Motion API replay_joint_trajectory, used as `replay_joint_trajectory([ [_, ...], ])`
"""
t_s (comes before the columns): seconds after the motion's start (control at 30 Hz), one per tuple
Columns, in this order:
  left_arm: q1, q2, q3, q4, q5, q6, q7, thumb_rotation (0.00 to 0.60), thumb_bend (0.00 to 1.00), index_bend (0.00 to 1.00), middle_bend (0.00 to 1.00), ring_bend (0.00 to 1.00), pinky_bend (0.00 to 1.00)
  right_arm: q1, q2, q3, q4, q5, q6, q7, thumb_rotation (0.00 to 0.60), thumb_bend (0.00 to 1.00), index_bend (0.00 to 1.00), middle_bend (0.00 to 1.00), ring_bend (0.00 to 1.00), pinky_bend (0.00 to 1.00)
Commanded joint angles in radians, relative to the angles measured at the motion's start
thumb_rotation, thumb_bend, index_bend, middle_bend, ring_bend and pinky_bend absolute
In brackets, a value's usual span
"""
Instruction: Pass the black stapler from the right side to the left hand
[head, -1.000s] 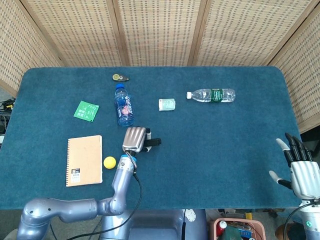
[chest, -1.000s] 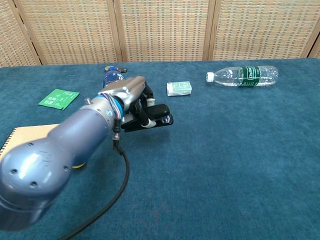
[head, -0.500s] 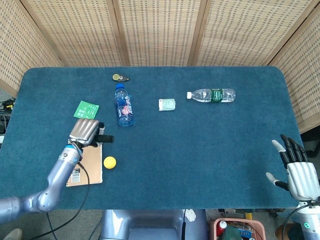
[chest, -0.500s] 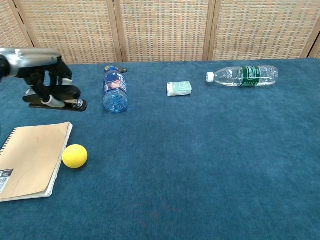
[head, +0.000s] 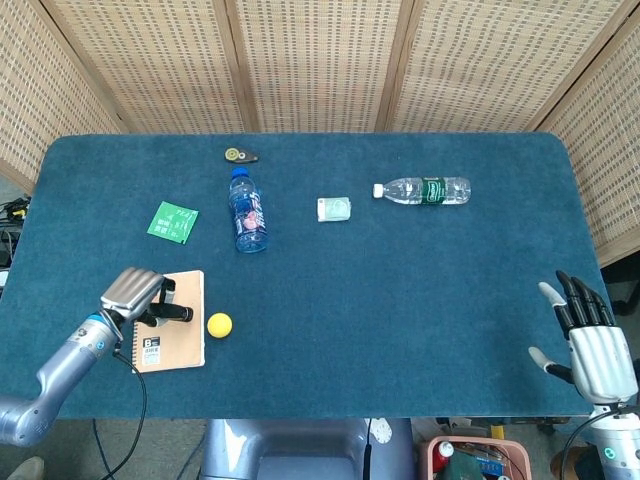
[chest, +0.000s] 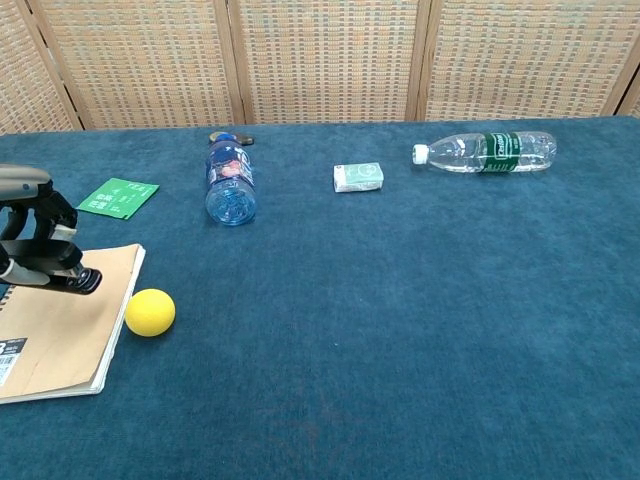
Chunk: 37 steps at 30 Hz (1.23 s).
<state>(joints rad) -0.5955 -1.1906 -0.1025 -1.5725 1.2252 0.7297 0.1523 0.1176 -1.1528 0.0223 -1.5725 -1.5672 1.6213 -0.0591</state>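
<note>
The tan spiral-bound notebook (head: 170, 320) is serving as the landmark here. A small black-and-white label is sitting at its near left corner with a large "B" readable on it; the finer print is too small to make out. The black stapler (head: 172, 313) is hanging just over the notebook's cover, and the left hand (head: 130, 292) is gripping it with its fingers wrapped around the stapler's rear half, the nose sticking out toward the yellow foam ball (head: 219, 324) lying just beside the notebook's right edge.

Beyond the notebook's far edge, a flat green packet (head: 173, 221) is lying with white printing that cannot be read. Further right of that, a blue-capped plastic bottle (head: 247, 211) with a blue and red label is lying on its side; its writing is illegible and its contents cannot be told. Behind the bottle, a small black and yellow tape measure (head: 240, 155) is resting. Well to the notebook's right, a pale green and white box (head: 334, 208) is sitting, and past it a clear plastic bottle (head: 423, 190) with a dark green label is lying on its side, looking clear inside.

The right hand (head: 594, 345) is hovering at the blue table's (head: 420, 300) near right corner, far from the notebook, fingers spread apart and holding nothing.
</note>
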Motion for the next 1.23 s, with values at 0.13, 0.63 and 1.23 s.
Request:
replay_joint_trajectory([
  [0.13,0.032,-0.104,0.078,0.226,0.265,0.048,-0.326,0.600,0.50,0.71,0.55,0.46,0.54,-0.006,-0.007,0.003,-0.005,-0.006,-0.009,-0.019,0.600,0.00,0.02,0.00,0.00,0.11],
  [0.63,0.021,-0.149,0.128,0.318,0.336,0.122,-0.451,0.600,0.01,0.00,0.00,0.00,0.00,-0.019,-0.001,0.021,-0.003,-0.011,-0.008,0.000,0.600,0.00,0.02,0.00,0.00,0.11],
  [1.23,0.219,0.113,0.083,-0.042,0.327,0.592,-0.389,0.600,0.00,0.00,0.00,0.00,0.00,-0.047,0.028,0.028,-0.032,-0.054,0.038,0.033,0.600,0.00,0.02,0.00,0.00,0.11],
])
